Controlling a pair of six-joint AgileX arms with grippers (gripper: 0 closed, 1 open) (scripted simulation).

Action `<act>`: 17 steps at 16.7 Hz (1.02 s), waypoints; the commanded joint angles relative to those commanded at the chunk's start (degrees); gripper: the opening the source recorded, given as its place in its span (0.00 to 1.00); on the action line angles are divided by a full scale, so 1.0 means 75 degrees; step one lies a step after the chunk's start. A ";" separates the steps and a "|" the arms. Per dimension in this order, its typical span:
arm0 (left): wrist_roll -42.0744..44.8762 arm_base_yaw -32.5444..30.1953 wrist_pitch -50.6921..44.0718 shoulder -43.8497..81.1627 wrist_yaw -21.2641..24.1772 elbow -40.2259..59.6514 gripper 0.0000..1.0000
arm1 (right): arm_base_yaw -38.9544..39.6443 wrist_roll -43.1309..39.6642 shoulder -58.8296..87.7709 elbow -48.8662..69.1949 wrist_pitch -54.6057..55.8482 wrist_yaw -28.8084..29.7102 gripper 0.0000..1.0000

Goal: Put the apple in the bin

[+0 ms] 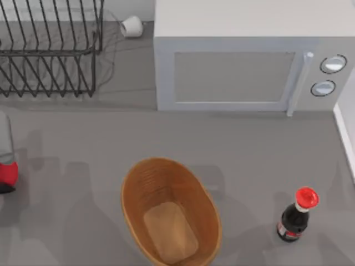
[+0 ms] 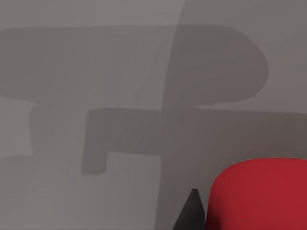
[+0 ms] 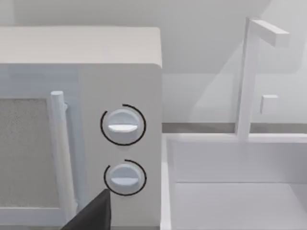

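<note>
The red apple [image 1: 6,174] is at the far left edge of the top view, under my left arm and well left of the bin. My left gripper [image 1: 5,183] is shut on it. In the left wrist view the apple [image 2: 261,194] sits right beside a dark fingertip [image 2: 193,213], with bare grey table and arm shadows beyond. The bin [image 1: 133,194], an oval brown wicker basket, stands at the front middle with nothing inside. A dark part of my right gripper [image 3: 92,216] faces the microwave's dials.
A dark bottle with a red cap [image 1: 294,218] stands to the right of the bin. The white microwave [image 1: 249,55] fills the back right, a black wire rack [image 1: 47,50] the back left, with a white cup [image 1: 132,26] between. A white sink [image 3: 240,191] borders the right.
</note>
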 joint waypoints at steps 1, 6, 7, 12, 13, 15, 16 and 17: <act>0.0000 0.0000 0.0000 0.0000 0.0000 0.0000 0.00 | 0.0000 0.0000 0.0000 0.0000 0.0000 0.0000 1.00; 0.0000 0.0000 0.0000 0.0000 0.0000 0.0000 0.00 | 0.0000 0.0000 0.0000 0.0000 0.0000 0.0000 1.00; 0.0000 0.0000 0.0000 0.0000 0.0000 0.0000 0.00 | 0.0000 0.0000 0.0000 0.0000 0.0000 0.0000 1.00; -0.0052 0.0129 -0.0846 -0.0370 -0.0034 0.0279 0.00 | 0.0000 0.0000 0.0000 0.0000 0.0000 0.0000 1.00; -0.0034 0.0129 -0.1107 -0.0441 -0.0020 0.0477 0.00 | 0.0000 0.0000 0.0000 0.0000 0.0000 0.0000 1.00; -0.0015 0.0117 -0.1833 -0.0655 0.0007 0.0967 0.00 | 0.0000 0.0000 0.0000 0.0000 0.0000 0.0000 1.00; -0.0013 0.0108 -0.2271 -0.0786 0.0016 0.1242 0.00 | 0.0000 0.0000 0.0000 0.0000 0.0000 0.0000 1.00; -0.0016 0.0099 -0.2745 -0.0924 0.0019 0.1525 0.00 | 0.0000 0.0000 0.0000 0.0000 0.0000 0.0000 1.00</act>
